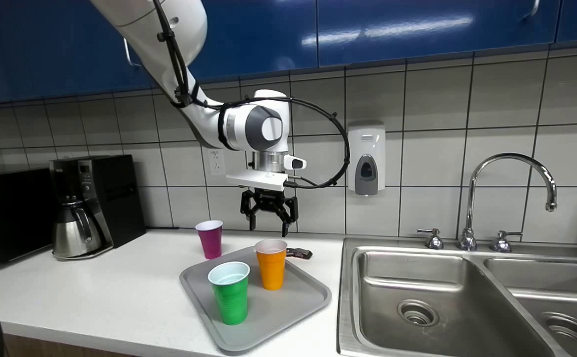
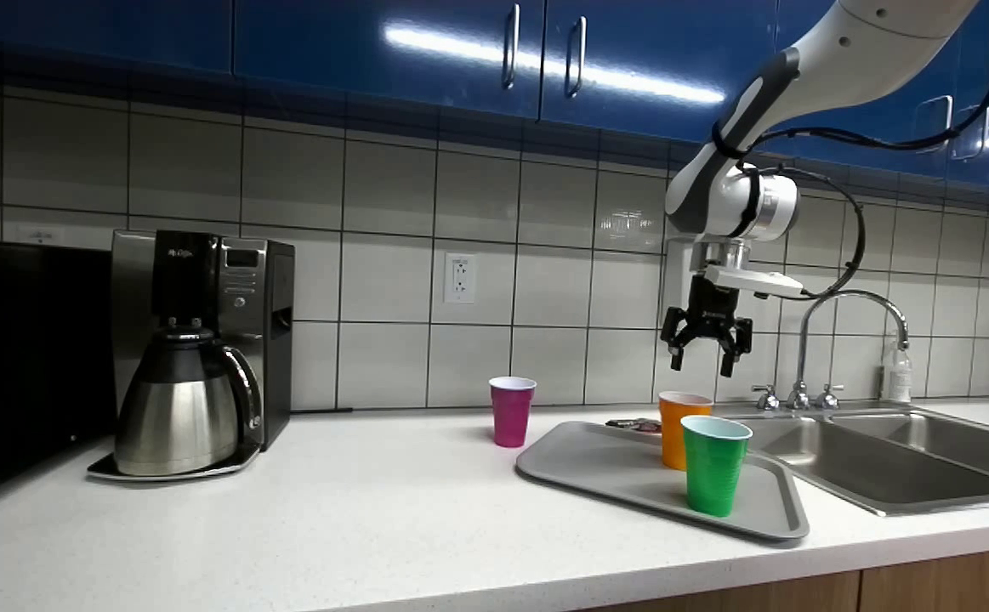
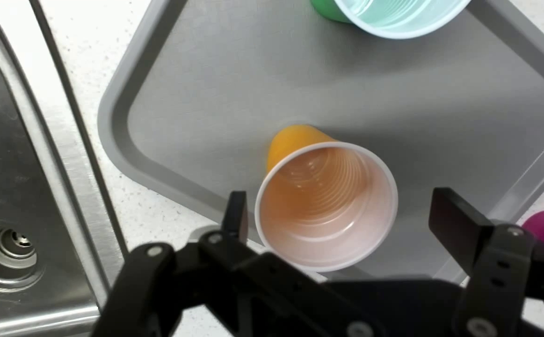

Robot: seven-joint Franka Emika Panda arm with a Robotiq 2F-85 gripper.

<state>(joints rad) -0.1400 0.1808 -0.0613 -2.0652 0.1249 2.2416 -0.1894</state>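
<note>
In an exterior view, the coffee maker (image 2: 243, 327) bears small, blurred pale lettering (image 2: 179, 253) on its black upper front, apparently reading "Mr. Coffee". Well to its right, the wall dispenser (image 1: 366, 158) carries a faint mark and, farther right, the bottle (image 2: 897, 376) some print, both too small to read.

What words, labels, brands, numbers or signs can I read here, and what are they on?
Coffee maker: possibly "Mr. Coffee", but blurred.
Outlet: tiny marking, too small to read.
Soap dispenser: faint mark, unreadable.
Bottle: label too blurred to read.
Gripper: any lettering too small to read.
Orange cup, green cup, purple cup: no lettering visible.
</note>
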